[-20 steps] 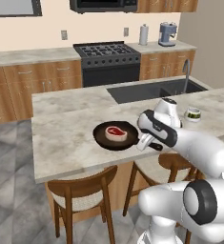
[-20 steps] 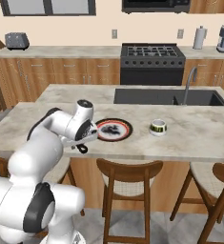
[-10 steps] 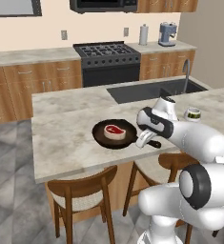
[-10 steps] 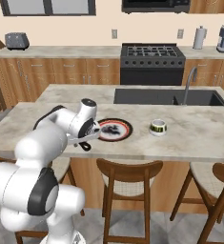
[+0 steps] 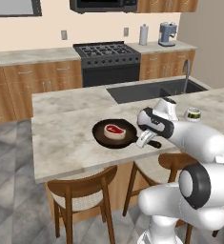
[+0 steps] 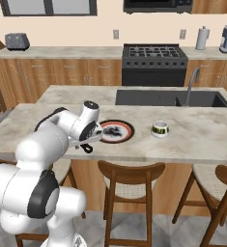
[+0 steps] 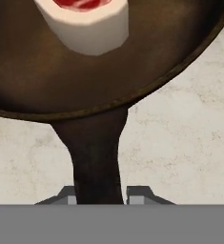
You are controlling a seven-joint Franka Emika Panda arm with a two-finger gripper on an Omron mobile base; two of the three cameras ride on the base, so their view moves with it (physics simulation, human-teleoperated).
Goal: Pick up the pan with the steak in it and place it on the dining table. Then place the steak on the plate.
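Pincer (image 7: 101, 195) by pan (image 7: 37, 71), astride its handle (image 7: 96, 157)

Arm hides the pan (image 6: 116, 131) partly; plate partly seen.

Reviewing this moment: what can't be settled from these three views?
- Left base view: part of the pan handle, behind the gripper.
- Right base view: the steak and most of the pan, hidden by the arm; the plate partly hidden.
- Hand view: the fingertips flank the handle; contact is cut off by the bottom edge.
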